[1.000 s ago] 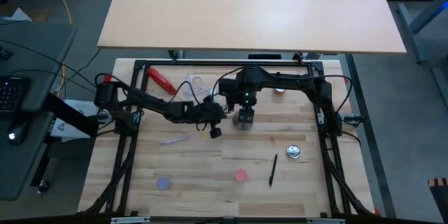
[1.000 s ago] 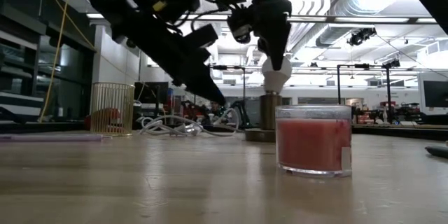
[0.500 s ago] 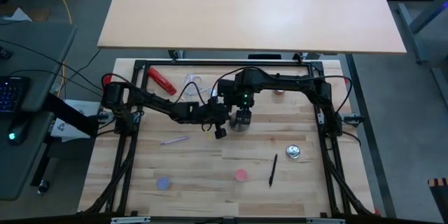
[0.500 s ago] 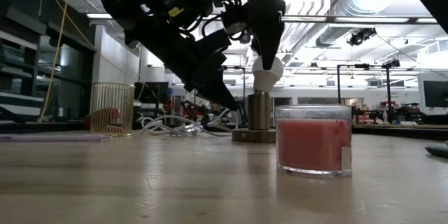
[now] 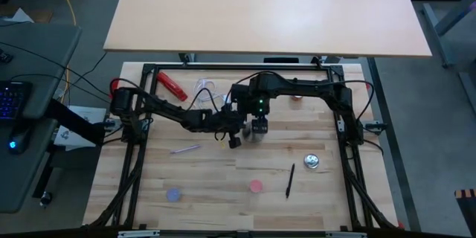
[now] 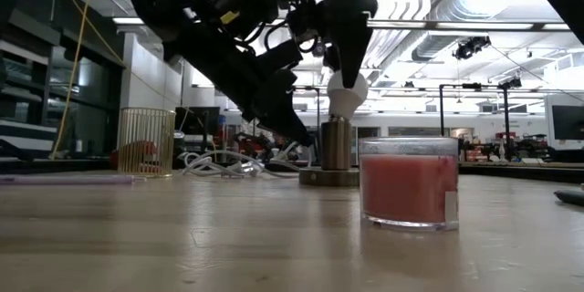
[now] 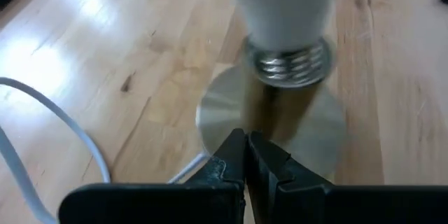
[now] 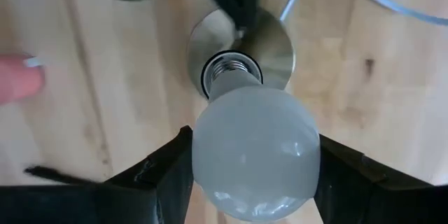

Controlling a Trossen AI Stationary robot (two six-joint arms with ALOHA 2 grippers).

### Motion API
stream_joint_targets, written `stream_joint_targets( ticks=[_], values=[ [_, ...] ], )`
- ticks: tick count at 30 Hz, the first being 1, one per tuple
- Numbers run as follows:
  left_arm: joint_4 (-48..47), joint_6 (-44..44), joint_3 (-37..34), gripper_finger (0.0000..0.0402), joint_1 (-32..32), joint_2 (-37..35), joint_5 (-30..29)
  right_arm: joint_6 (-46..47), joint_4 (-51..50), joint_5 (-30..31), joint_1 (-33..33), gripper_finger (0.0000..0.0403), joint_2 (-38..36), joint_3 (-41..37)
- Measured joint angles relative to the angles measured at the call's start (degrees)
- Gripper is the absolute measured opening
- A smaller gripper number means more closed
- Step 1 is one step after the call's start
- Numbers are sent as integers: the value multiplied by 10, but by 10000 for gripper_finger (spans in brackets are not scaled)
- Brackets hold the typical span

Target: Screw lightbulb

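Observation:
The white frosted lightbulb (image 8: 255, 150) is held in my right gripper (image 8: 257, 182) over the grey socket stand (image 5: 256, 133). Its silvery screw base (image 7: 290, 63) sits at the socket's mouth (image 8: 231, 75), and the bulb leans a little in the low view (image 6: 347, 91). The stand rests on the table by its round base plate (image 7: 315, 122). My left gripper (image 7: 245, 150) is shut, and its tips are above that plate on the table's left side of the stand. My right gripper pinches the bulb's globe (image 8: 203, 161) between its two fingers (image 8: 168, 175), one on each side at the globe's widest part. The fingers come from above, pointing down. The bulb hangs base down and slightly tilted, with its threads at the socket's mouth. My left gripper has its shut fingertips beside the stand's stem, above the base plate. The fingers slant down from the table's left. Its dark tip also shows over the plate in the right wrist view (image 8: 241, 10).
A pink-filled clear jar (image 6: 408, 182) stands near the front, in front of the stand. A black pen (image 5: 290, 181), a silver disc (image 5: 312, 162), a blue disc (image 5: 173, 194), a lilac stick (image 5: 186, 149), a red tool (image 5: 171, 84) and a white cable (image 5: 204, 89) lie around.
My left gripper has moved toward the table's right and down, beside the stand's stem. My right gripper, the bulb and the stand have shifted a little toward the table's left. The bulb stood upright over the socket and now leans.

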Motion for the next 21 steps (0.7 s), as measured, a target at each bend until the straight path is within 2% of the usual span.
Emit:
stream_joint_targets(
  ticks=[5,15,21],
  values=[
    [-3,0,0,0,0,1,0,-20,6,-36,0,229,0,0],
    [-8,19,0,0,1,-1,-19,-22,14,-10,0,230,0,0],
    [-98,61,-1,0,7,-39,-58,-44,14,-8,-1,230,0,0]
  ],
)
